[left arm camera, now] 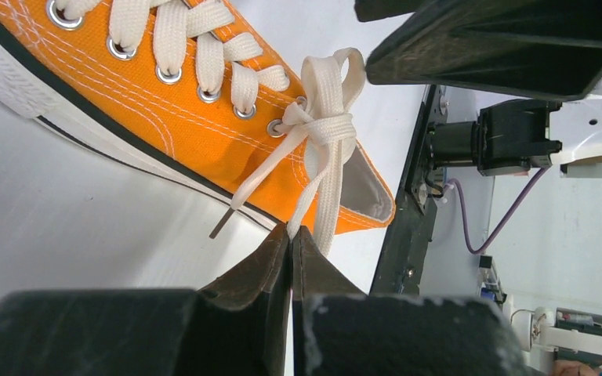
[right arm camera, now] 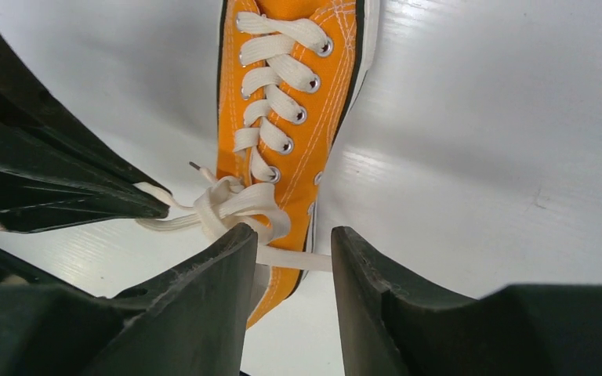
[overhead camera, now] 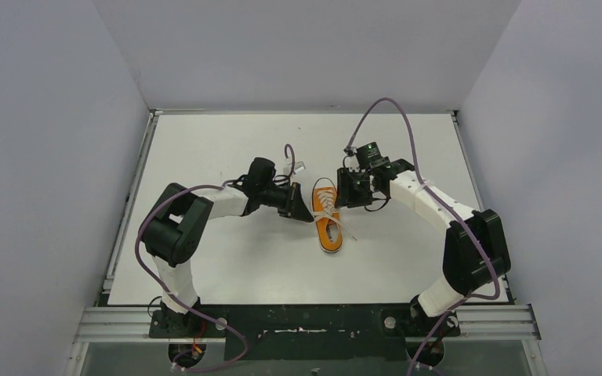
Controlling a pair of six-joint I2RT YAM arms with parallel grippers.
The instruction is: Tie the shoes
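White lace (left arm camera: 325, 117) sets the job: we judge the step in hand to be drawing the bow snug. To do it well, we would pull the two sides apart evenly and low. The knot (left arm camera: 327, 130) should sit over the top eyelets (left arm camera: 276, 127). We would go slowly enough that the shoe does not slide and the loose end does not slip back through.

The left gripper (left arm camera: 291, 239) has its fingers (left arm camera: 266, 266) pressed together with no gap. A strand runs down from the knot into their tips, so we take it as clamped there. The right gripper (right arm camera: 294, 233) stands part open, its fingers (right arm camera: 219, 266) a modest gap apart. A strand lies across that gap and is not pinched; whether it touches the inner faces we cannot tell.

Outward from there, the shoe (overhead camera: 329, 235) lies on its sole in the middle of the overhead frame, between the two grippers, on the white table (overhead camera: 235, 262). In the left wrist view it fills the upper left. In the right wrist view it runs from the centre up to the top edge.
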